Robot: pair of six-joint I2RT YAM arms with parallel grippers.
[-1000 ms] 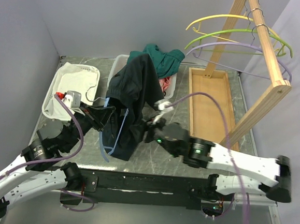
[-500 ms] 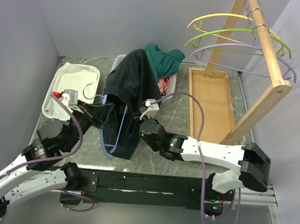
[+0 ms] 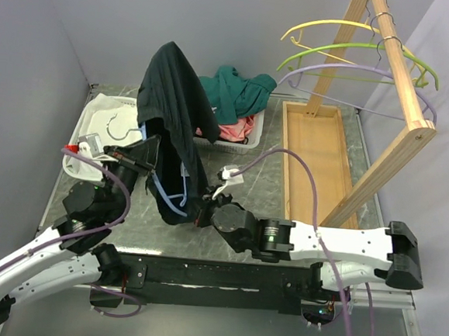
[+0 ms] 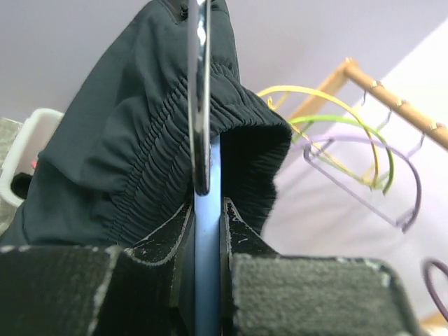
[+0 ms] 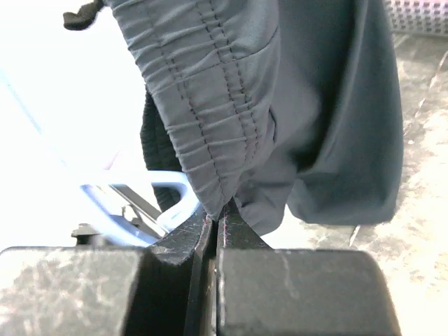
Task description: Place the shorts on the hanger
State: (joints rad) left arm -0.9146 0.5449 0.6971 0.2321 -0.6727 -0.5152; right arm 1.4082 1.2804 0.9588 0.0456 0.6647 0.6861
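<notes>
Hanging raised at the left in the top view, the shorts are draping over the hanger. In the left wrist view, the left gripper is clamping the hanger's blue bar. In the right wrist view, the right gripper, fully closed, is pinching only the waistband hem. A tug is likely risking that thin hem slipping free, or dragging the shorts off.

- Baggy black fabric shorts now hoisted high on thin light-blue hanger — off the bin.
- Left gripper raised.
- Right gripper moved left — clamped onto shorts' waistband.
</notes>
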